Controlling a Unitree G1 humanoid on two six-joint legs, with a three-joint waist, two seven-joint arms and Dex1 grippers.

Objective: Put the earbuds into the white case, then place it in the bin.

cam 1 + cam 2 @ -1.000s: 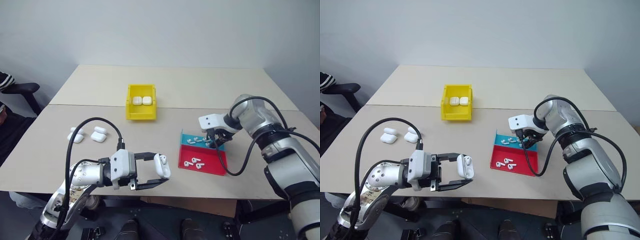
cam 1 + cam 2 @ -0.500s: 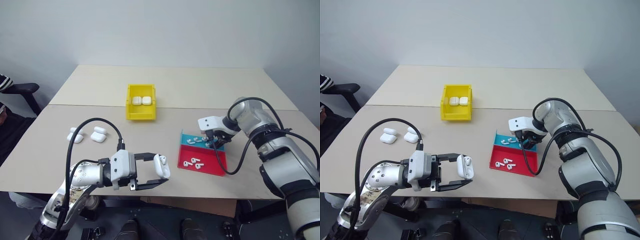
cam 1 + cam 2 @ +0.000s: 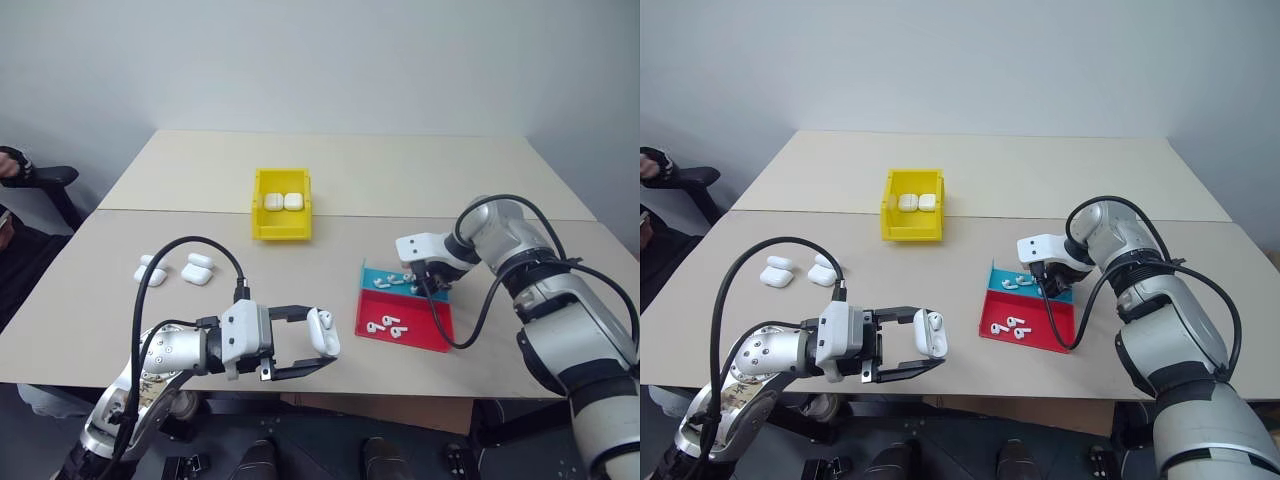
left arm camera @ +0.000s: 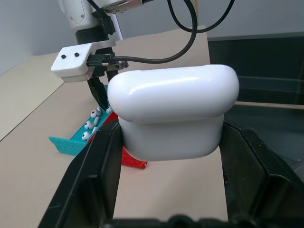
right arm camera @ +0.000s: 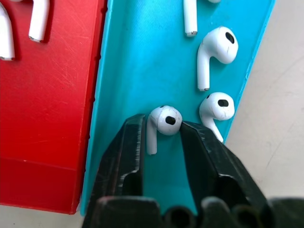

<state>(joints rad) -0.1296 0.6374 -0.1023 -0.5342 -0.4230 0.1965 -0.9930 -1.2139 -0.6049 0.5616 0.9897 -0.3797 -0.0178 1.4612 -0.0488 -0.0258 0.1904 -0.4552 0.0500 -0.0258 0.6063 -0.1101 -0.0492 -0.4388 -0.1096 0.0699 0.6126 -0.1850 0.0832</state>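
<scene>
My left gripper is shut on the white case, held level above the table's near edge; the case looms large in the left wrist view. My right gripper points down into the blue tray. Its two fingers press either side of one earbud lying there. More earbuds lie beside it, and others rest in the red tray. The yellow bin stands at mid-table with two white cases inside.
Two spare white cases lie on the table's left part. A person's hand and a dark chair show at the far left edge. A seam joins the two table halves.
My right gripper's fingers have drawn in around the earbud in the blue tray. A person's hand has come into view at the left edge. The left arm has kept still.
</scene>
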